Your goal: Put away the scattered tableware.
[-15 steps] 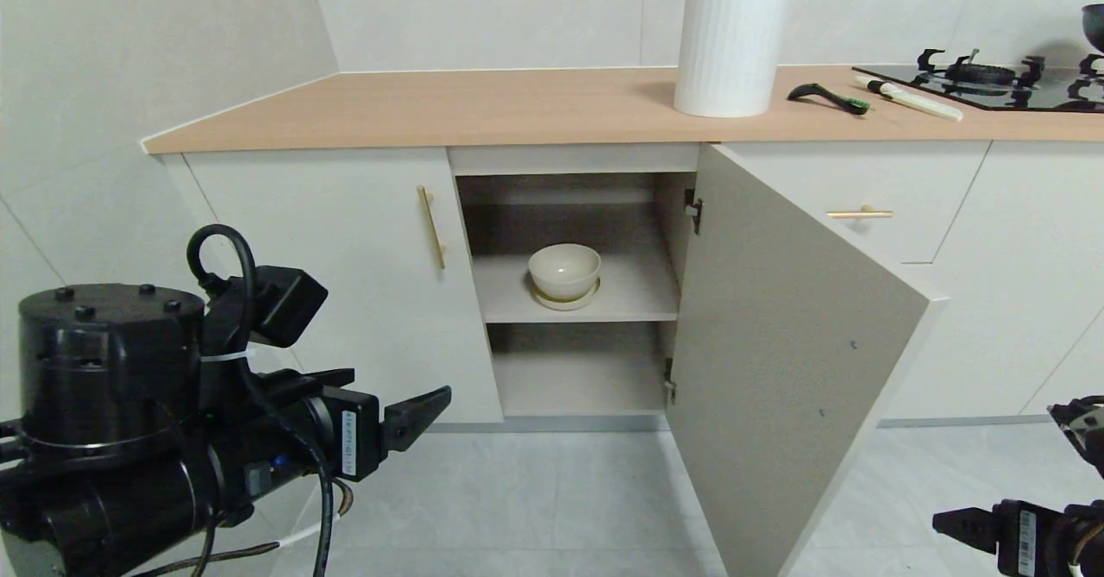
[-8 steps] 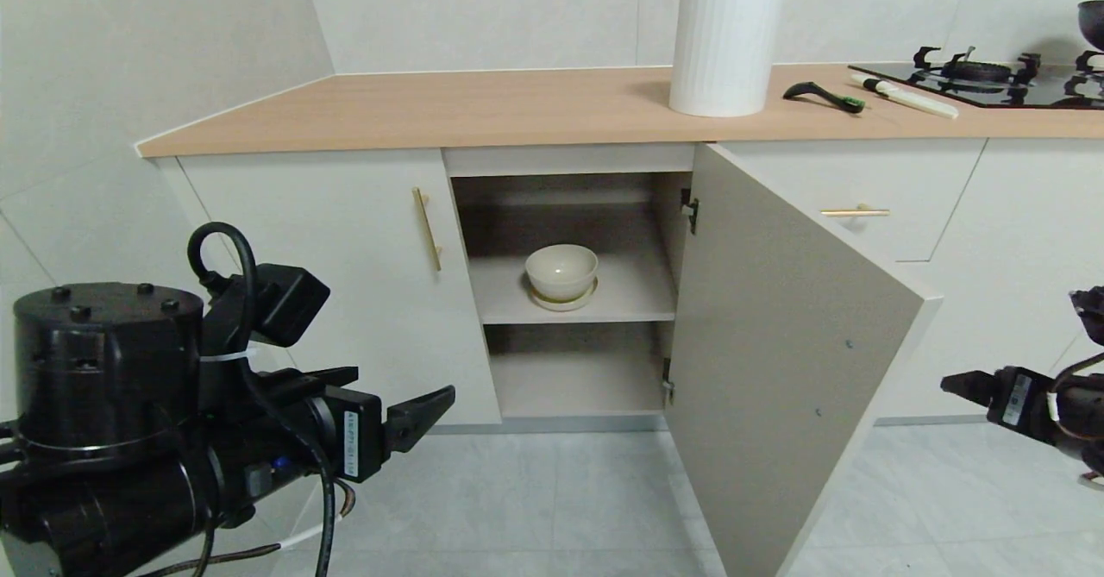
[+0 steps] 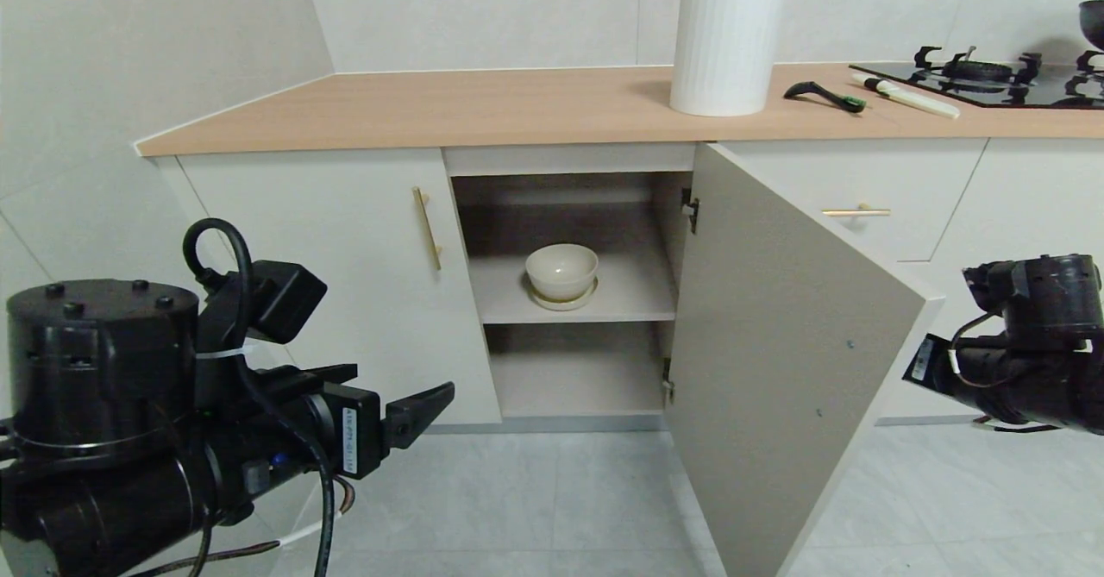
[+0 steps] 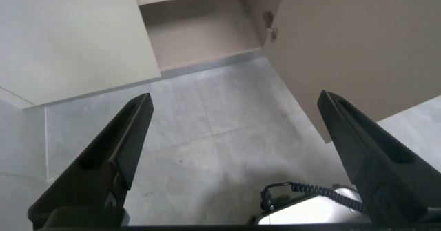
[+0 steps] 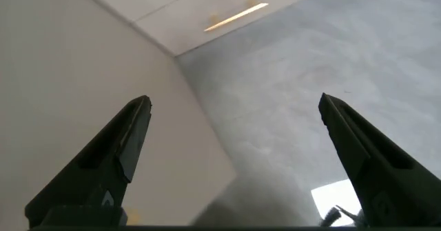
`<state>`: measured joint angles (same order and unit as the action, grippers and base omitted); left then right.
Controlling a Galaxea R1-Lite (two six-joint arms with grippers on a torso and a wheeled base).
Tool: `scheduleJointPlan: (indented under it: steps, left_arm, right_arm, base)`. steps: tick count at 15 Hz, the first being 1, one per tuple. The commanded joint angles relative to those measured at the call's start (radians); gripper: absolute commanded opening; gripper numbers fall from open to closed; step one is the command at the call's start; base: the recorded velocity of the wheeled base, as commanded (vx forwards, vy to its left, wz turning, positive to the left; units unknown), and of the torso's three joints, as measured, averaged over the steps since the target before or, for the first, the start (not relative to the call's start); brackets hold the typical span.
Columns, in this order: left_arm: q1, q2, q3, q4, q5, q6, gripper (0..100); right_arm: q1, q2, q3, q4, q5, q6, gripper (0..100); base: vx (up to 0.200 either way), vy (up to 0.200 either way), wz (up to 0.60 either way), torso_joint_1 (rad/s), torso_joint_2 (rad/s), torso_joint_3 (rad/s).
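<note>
A cream bowl (image 3: 561, 270) sits on a small plate (image 3: 561, 302) on the upper shelf of the open cabinet (image 3: 630, 288). The cabinet door (image 3: 776, 344) stands swung out toward me. My left gripper (image 3: 423, 409) hangs low at the left, well in front of the cabinet; it is open and empty over the floor (image 4: 233, 98). My right gripper (image 3: 923, 370) is at the door's outer edge. In the right wrist view it is open (image 5: 233, 101) and holds nothing, with the door's face (image 5: 83, 86) close beside it.
On the wooden counter (image 3: 431, 107) stand a tall white ribbed cylinder (image 3: 729, 35), a black peeler (image 3: 824, 94), a white-handled knife (image 3: 906, 97) and a gas hob (image 3: 992, 72). The left cabinet door (image 3: 328, 266) is closed. Grey floor tiles (image 3: 561, 499) lie before the cabinet.
My right arm has moved and now sits beside the open door's outer edge. The left arm, bowl and plate have stayed put.
</note>
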<state>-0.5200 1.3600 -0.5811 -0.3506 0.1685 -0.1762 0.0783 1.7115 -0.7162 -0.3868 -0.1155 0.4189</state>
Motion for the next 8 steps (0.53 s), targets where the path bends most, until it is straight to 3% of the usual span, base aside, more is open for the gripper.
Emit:
scheduleJointPlan:
  steps: [1, 3, 8]
  left_arm:
    - [0.000, 0.005, 0.001, -0.002, 0.000, 0.000, 100]
    - [0.000, 0.002, 0.001, -0.002, 0.000, -0.002, 100]
    - [0.002, 0.001, 0.000, -0.002, 0.000, -0.002, 100]
  right_arm:
    - [0.026, 0.053, -0.048, 0.000, 0.019, 0.000, 100]
    - [0.038, 0.063, -0.072, 0.003, 0.033, -0.002, 100]
    - [0.182, 0.085, -0.160, 0.031, 0.152, 0.000, 100]
  base:
    - [0.000, 0.000, 0.00, 0.000, 0.00, 0.000]
    - [0.000, 0.000, 0.00, 0.000, 0.00, 0.000]
    - [0.000, 0.000, 0.00, 0.000, 0.00, 0.000]
